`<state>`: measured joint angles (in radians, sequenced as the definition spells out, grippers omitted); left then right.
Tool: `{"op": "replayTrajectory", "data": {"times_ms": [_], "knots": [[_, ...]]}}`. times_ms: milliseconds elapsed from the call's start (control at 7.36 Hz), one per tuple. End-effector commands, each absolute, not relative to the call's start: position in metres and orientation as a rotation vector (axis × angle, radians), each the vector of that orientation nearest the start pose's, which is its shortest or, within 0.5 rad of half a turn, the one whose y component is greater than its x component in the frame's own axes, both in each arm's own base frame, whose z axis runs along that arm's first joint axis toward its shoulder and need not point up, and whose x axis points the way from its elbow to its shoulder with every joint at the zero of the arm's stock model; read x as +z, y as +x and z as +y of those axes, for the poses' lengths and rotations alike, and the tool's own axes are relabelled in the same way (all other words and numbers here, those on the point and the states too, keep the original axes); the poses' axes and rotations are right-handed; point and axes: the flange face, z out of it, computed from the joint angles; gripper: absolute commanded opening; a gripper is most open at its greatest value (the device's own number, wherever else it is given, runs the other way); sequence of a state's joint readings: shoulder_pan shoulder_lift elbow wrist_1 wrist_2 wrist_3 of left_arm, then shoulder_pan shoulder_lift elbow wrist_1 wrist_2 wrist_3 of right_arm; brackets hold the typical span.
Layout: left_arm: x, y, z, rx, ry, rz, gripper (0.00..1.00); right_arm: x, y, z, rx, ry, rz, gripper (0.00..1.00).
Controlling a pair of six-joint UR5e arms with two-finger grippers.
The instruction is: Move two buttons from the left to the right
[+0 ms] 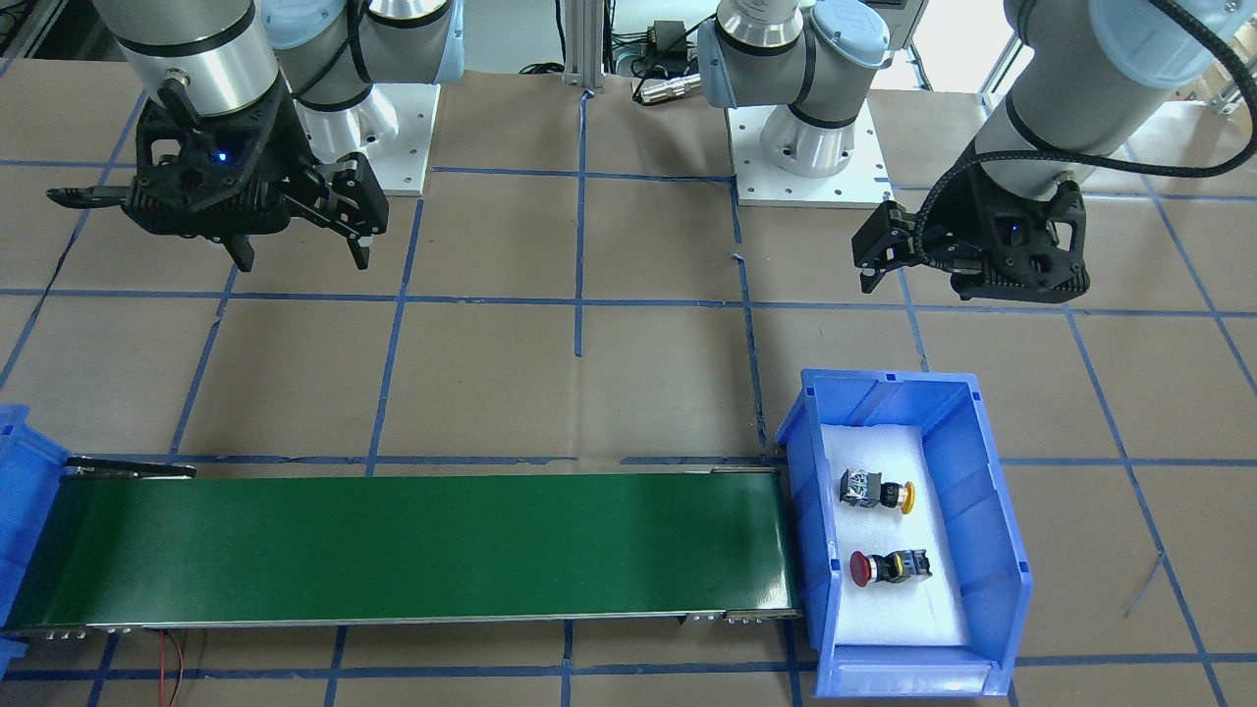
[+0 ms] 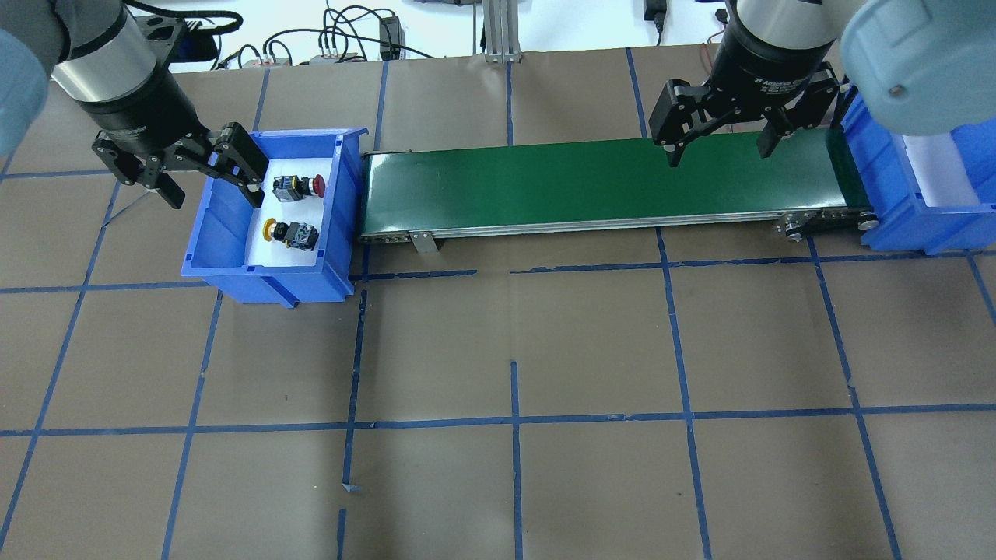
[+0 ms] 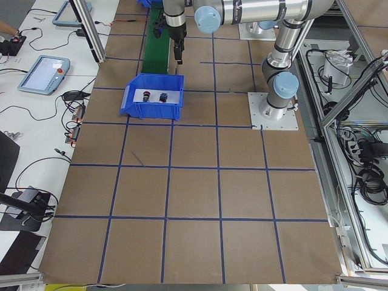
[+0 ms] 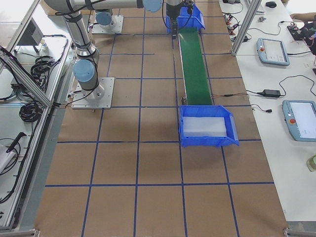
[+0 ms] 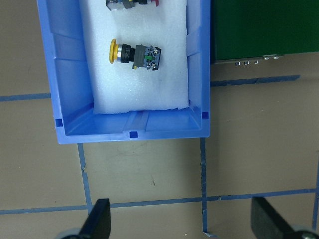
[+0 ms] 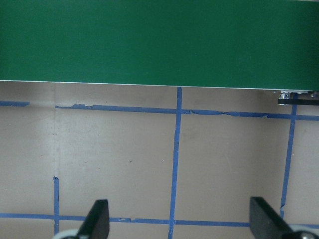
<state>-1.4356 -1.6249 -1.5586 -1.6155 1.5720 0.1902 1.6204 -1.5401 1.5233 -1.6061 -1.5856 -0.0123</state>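
The red-capped button (image 2: 298, 187) and the yellow-capped button (image 2: 292, 232) lie on their sides on white foam in the blue bin (image 2: 210, 233) at the left end of the green conveyor belt (image 2: 607, 183). In the left wrist view the yellow button (image 5: 135, 54) shows whole and the red button (image 5: 130, 4) is cut off by the top edge. My left gripper (image 2: 214, 198) is open and empty, held high just on the robot's side of that bin. My right gripper (image 2: 720, 155) is open and empty, above the table beside the belt's right part.
A second blue bin (image 2: 918, 210) with a white foam floor stands at the belt's right end, with nothing in it that I can see. The brown table carries a grid of blue tape lines (image 2: 513, 420). Both arm bases (image 1: 805, 147) stand behind the belt.
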Motion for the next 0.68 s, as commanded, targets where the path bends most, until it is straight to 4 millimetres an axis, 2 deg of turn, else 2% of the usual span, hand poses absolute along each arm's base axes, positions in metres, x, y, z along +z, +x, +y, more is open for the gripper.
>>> {"op": "replayTrajectory", "data": {"times_ms": [0,272,408,544], "knots": [[0.463,-0.064,-0.519,0.134,0.087,3.151,1.0,0.5,0.156,-0.503,-0.083,-0.094,3.154,1.0],[0.462,-0.063,-0.519,0.134,0.085,3.15,1.0,0.5,0.156,-0.503,-0.083,-0.094,3.154,1.0],[0.469,-0.062,-0.527,0.105,0.089,3.151,1.0,0.5,0.156,-0.503,-0.083,-0.094,3.154,1.0],[0.457,-0.061,-0.546,0.088,0.113,3.159,1.0,0.5,0.156,-0.503,-0.083,-0.094,3.154,1.0]]}}
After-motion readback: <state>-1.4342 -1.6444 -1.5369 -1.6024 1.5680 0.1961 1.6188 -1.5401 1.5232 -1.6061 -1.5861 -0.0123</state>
